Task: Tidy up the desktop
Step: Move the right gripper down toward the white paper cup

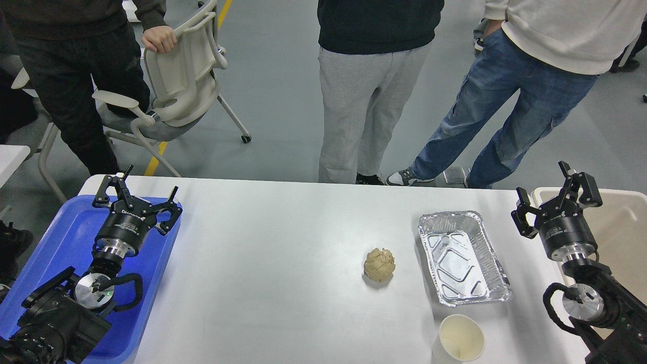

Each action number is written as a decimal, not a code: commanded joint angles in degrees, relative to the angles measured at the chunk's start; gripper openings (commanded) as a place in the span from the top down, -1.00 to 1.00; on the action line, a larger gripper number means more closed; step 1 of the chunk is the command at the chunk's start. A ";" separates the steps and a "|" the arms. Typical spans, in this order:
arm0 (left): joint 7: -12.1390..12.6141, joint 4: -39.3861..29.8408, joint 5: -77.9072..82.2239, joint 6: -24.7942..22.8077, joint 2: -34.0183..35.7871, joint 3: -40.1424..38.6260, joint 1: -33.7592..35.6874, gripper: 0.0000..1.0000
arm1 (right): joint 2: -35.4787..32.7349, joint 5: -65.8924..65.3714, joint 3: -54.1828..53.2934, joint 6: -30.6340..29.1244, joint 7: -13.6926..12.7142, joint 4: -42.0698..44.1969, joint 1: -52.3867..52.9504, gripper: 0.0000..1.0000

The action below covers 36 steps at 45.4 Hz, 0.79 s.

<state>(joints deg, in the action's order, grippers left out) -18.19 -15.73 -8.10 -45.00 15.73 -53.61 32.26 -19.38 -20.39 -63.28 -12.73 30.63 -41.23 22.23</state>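
Note:
The white desktop [278,263] fills the middle of the head view. On it lie a crumpled tan paper ball [379,264], an empty foil tray [462,258] to its right, and a white paper cup [460,339] near the front edge. My left gripper [136,194] hovers open over the blue tray [55,242] at the left edge, holding nothing. Over at the right edge, above the beige bin [624,227], my right gripper [556,192] is open and also empty. Both grippers are well away from the items.
Three people stand just behind the far table edge, one with a hand on a white office chair [177,76]. A second white table corner [10,156] shows at far left.

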 commanded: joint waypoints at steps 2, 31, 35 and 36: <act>0.17 0.00 0.10 0.00 0.01 0.09 0.00 -1.00 | 0.13 0.00 0.00 0.08 0.04 0.01 0.10 -1.00; 0.00 0.00 0.01 0.00 0.01 0.00 0.00 -1.00 | -31.32 -4.38 33.72 0.17 -17.62 -29.51 19.94 -1.00; 0.00 0.00 0.01 0.00 0.01 0.00 0.00 -1.00 | -35.27 -16.90 45.40 0.43 -17.27 -34.60 28.37 -1.00; 0.00 0.00 0.01 0.00 0.01 0.00 0.00 -1.00 | -35.98 -19.57 46.48 0.43 -17.27 -36.01 29.27 -1.00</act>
<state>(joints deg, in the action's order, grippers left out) -18.17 -15.73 -8.09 -45.00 15.75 -53.61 32.25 -42.29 -23.57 -38.85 -11.05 15.55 -64.05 36.56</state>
